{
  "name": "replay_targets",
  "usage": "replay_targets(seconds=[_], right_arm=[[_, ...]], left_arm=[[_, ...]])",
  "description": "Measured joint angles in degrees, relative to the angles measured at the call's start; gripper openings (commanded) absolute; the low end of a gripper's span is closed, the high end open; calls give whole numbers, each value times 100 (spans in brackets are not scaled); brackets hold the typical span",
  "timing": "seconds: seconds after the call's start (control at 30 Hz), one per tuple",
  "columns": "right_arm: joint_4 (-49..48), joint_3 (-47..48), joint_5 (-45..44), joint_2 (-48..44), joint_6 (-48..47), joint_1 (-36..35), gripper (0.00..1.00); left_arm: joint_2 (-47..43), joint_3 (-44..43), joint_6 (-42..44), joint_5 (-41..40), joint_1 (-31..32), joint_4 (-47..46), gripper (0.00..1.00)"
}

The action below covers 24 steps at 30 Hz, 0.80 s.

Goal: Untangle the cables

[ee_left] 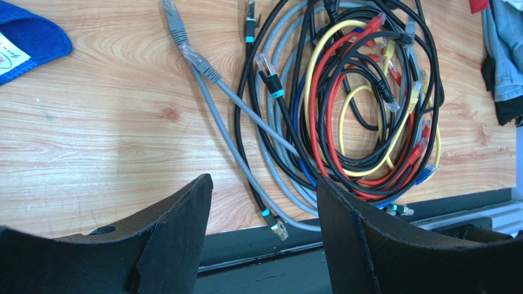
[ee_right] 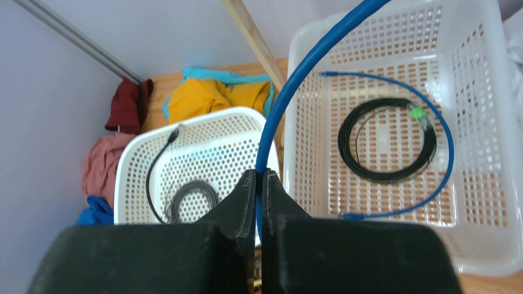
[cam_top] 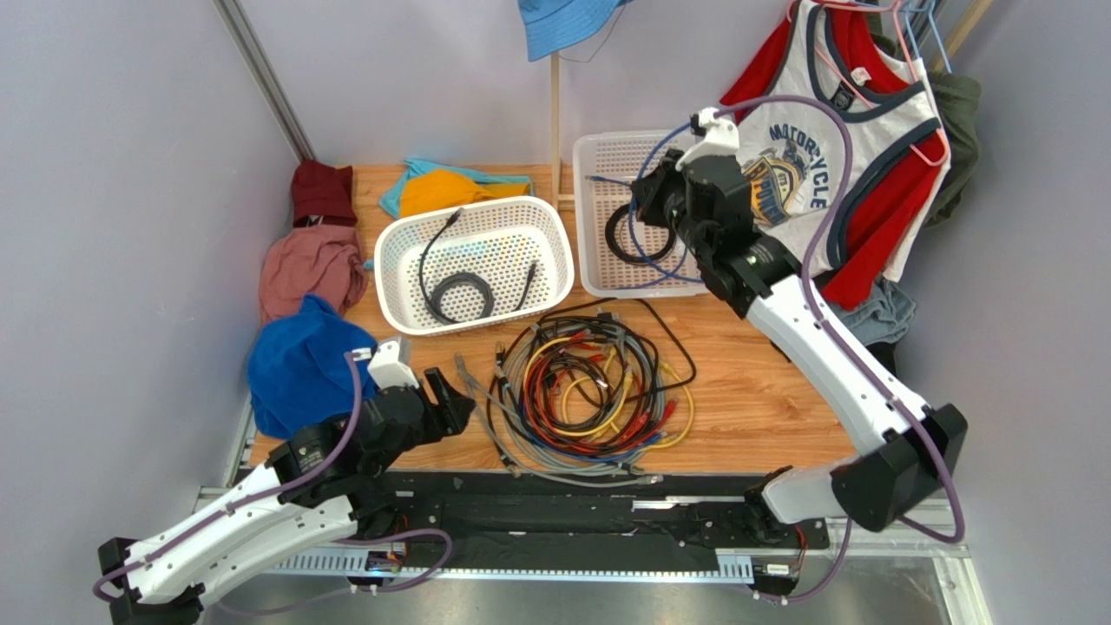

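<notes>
A tangle of black, grey, red, yellow and blue cables [cam_top: 593,384] lies on the wooden table near the front edge; it also shows in the left wrist view [ee_left: 344,110]. My left gripper [cam_top: 450,397] is open and empty, just left of the tangle, above the table's front edge [ee_left: 264,184]. My right gripper [cam_top: 648,195] is shut on a blue cable [ee_right: 294,92] above the right white basket [ee_right: 472,159]. Another blue cable loops inside that basket, around a coiled black cable [ee_right: 387,144].
A left white basket [cam_top: 554,267] holds a black coiled cable [cam_top: 459,293]. Clothes lie at the left: blue [cam_top: 300,365], pink [cam_top: 307,267], maroon [cam_top: 320,193], orange and teal [cam_top: 450,189]. Shirts hang at the right back [cam_top: 835,156]. A wooden pole [cam_top: 556,130] stands between the baskets.
</notes>
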State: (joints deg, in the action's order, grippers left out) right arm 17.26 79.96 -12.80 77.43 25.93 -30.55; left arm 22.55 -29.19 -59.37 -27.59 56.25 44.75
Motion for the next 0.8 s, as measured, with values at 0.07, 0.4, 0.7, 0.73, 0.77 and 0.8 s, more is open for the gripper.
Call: replay_targets(seconds=[0.07,0.4,0.7,0.73,0.77,0.8], right_arm=[[-162,341,48,367,-2,136,0],[-979,1445,675,2409,304,846,0],[-710,2428,789,3869,481,925,84],[-608,2428,748,3880,463,925,84],[-553,2413,706,3853,461,922,84],[-597,2315,671,3762,450,920,84]], left_arm=[[-83,0,-13,-35,0,72,72],[-201,0,-68,-210,0,310,71],[-221,2,-92,-273,0,387,73],[-221,2,-76,-271,0,382,73],[-221,2,-52,-271,0,380,73],[-221,2,-28,-273,0,369,73]])
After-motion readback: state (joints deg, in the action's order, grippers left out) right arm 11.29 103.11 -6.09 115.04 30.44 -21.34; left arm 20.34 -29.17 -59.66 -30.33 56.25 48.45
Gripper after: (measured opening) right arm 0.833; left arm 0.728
